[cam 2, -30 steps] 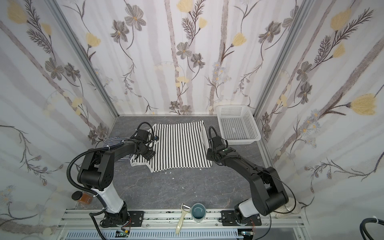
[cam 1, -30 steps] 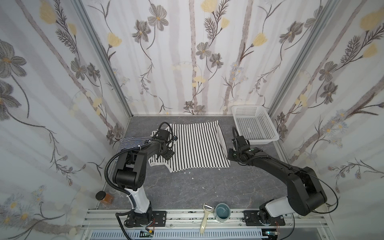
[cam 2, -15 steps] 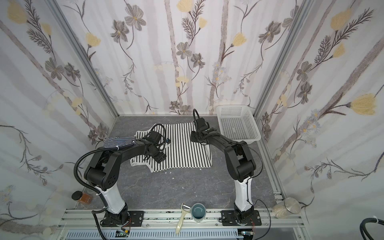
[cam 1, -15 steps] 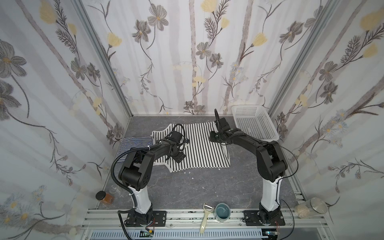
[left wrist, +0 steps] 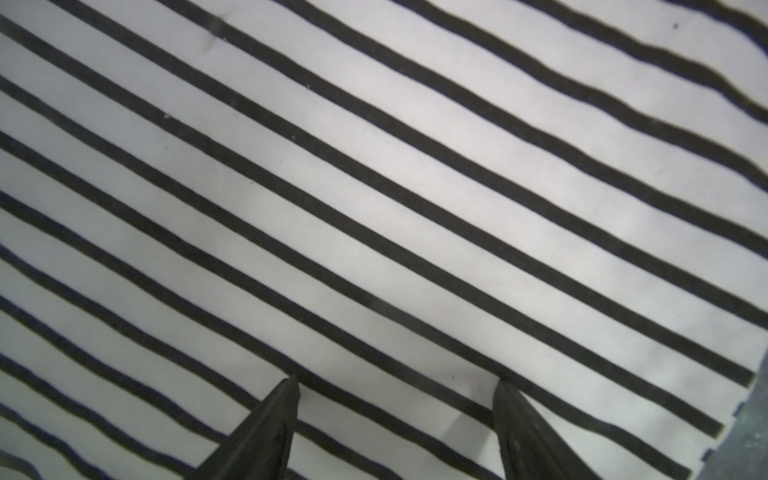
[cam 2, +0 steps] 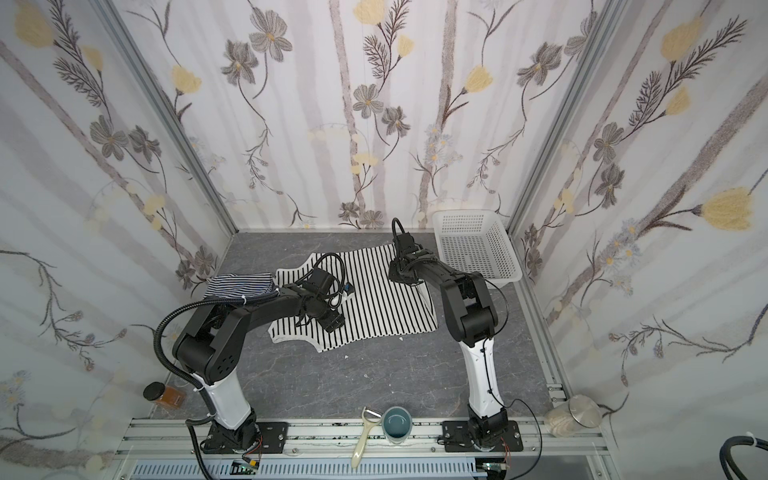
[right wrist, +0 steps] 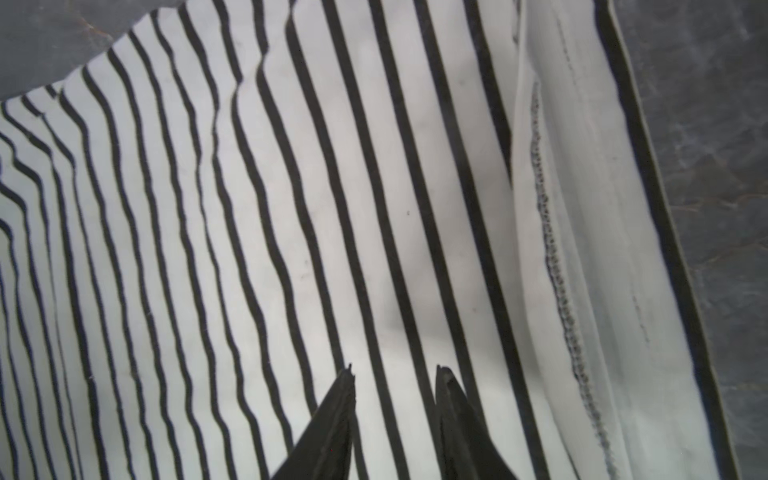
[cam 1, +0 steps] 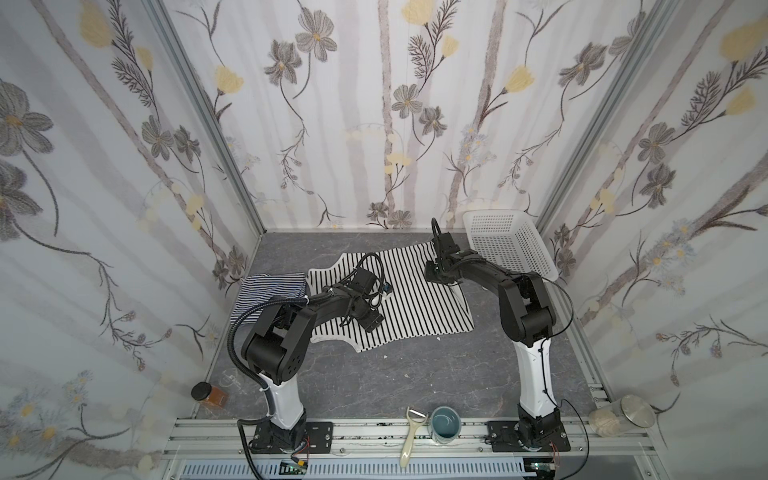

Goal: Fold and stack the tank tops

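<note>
Wide-striped tank top [cam 1: 415,303] lies spread flat at centre of the grey table [cam 1: 415,374] in both top views. Its straps point to the left of frame and its hem to the right. Fine navy-striped tank top [cam 1: 270,286] sits folded just beside its left end, near the left wall. White basket [cam 1: 505,249] stands at upper right, clear of the cloth.

Left gripper [left wrist: 397,384]: jaws spread wide, tips just over the mid-body stripes, nothing between them. Right gripper [right wrist: 392,370]: jaws part-way apart, low over the stripes just inside the turned-over hem [right wrist: 582,249]. No cloth looks pinched.

Step in hand, as I read it: smoothing the wide-striped top flat before its first fold.
- Your left sits over the middle of the panel; for the fold, an edge or corner should give a cleaner bite.
- Take both layers.
- Set both grips along the same side so the crease follows a stripe.
- Lift only enough to clear the table, then lay the cloth over.
- Flatten that flipped hem first, or it likely folds in as a lump.
</note>
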Motion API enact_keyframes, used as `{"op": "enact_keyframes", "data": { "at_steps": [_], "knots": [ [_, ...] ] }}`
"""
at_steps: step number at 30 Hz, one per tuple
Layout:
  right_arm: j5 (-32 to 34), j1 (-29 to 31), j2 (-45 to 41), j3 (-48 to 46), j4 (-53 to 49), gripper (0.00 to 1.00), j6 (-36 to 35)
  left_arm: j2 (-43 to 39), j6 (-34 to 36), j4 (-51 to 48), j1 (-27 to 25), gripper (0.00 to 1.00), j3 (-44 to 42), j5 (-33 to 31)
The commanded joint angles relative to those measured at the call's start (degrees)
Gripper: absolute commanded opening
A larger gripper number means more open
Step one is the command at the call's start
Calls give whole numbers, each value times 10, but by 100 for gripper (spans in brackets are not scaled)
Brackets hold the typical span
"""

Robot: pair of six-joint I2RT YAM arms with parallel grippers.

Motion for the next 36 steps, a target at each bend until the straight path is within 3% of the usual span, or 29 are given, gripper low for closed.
{"op": "enact_keyframes", "data": {
  "at_steps": [1, 9, 12, 19, 32, 36],
  "knots": [
    [49, -13, 4, 3, -26, 35, -9, -6, 23, -50, -1, 76, -18, -17],
    [149, -44, -48, -48, -35, 35, -7, -43, 47, -52, -2, 76, -56, -34],
    [158, -48, -73, -71, -33, 35, -9, -51, 60, -52, -1, 76, -68, -42],
    [62, -35, -156, -166, 40, 35, -2, -46, 72, -51, 3, 76, -50, -43],
    [61, -111, -146, -164, 47, 35, 8, 6, 58, -51, -25, 77, 33, -29],
    [18, -105, -155, -167, 51, 35, 3, 22, 60, -51, -40, 77, 45, -36]
  ]
}}
